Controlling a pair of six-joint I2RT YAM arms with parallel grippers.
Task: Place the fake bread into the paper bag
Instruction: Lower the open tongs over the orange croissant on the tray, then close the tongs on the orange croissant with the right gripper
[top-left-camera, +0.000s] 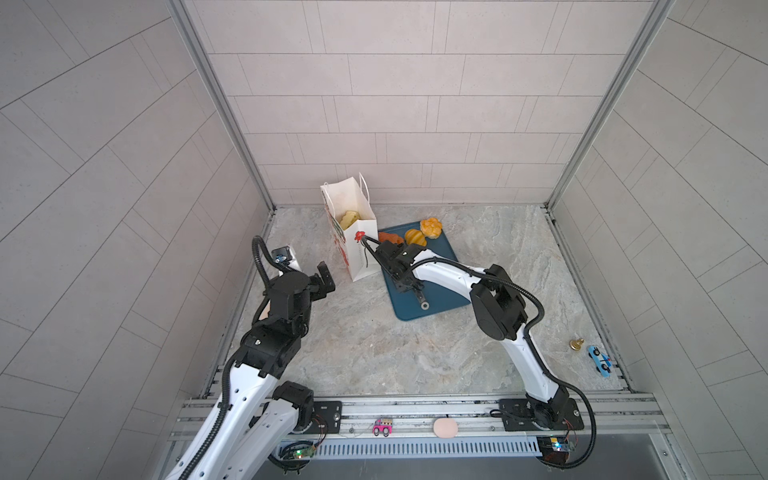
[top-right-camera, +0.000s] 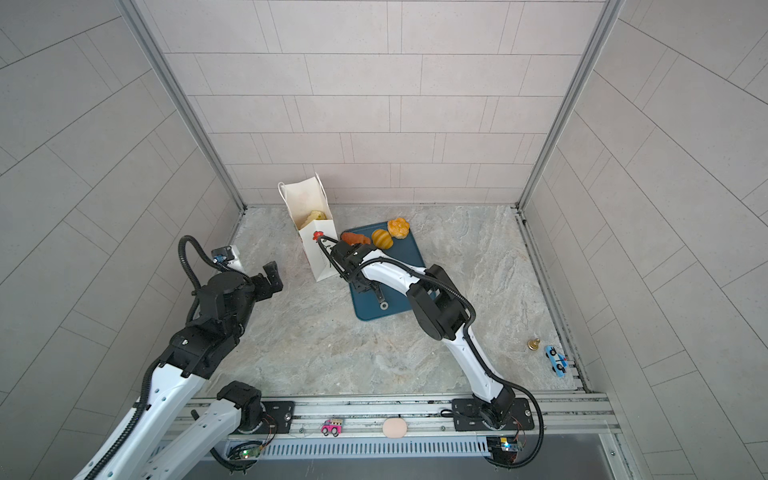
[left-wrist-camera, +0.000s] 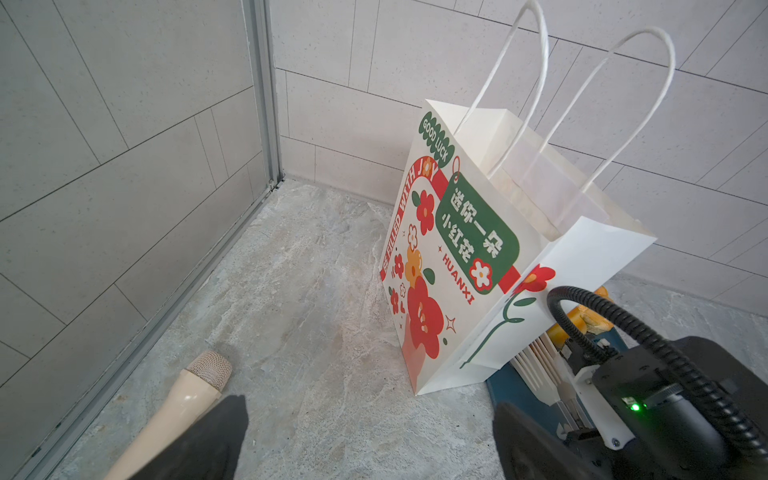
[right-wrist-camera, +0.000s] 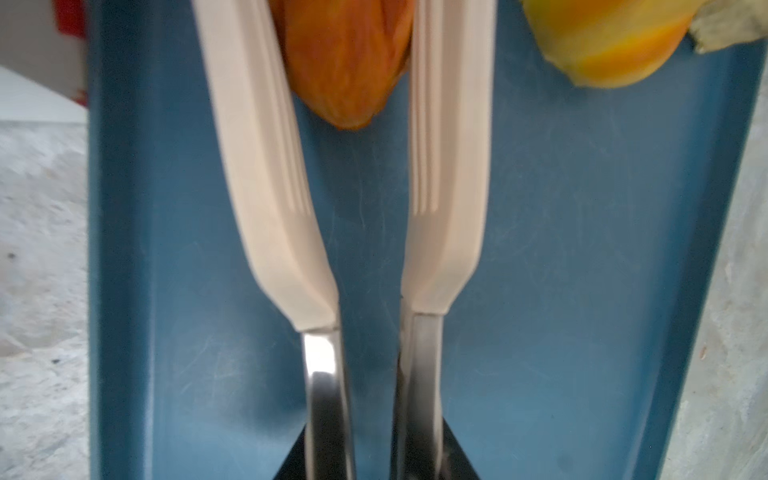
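The reddish loaf (right-wrist-camera: 347, 62) lay on the blue tray (right-wrist-camera: 582, 249) just beside the paper bag (top-left-camera: 353, 232), and it looked light, glossy and tapered, so you would likely have slipped least by gripping across its thick middle. Your right fingers (right-wrist-camera: 457, 463) pinched steel tongs (right-wrist-camera: 266, 187) whose ribbed white tips flanked its pointed end, touching both sides; your left fingers (left-wrist-camera: 208, 440) stood spread and empty over the marbled tabletop (top-left-camera: 374, 353).

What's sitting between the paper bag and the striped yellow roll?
A reddish-brown loaf, seen in both top views; the right wrist view shows tongs flanking it.
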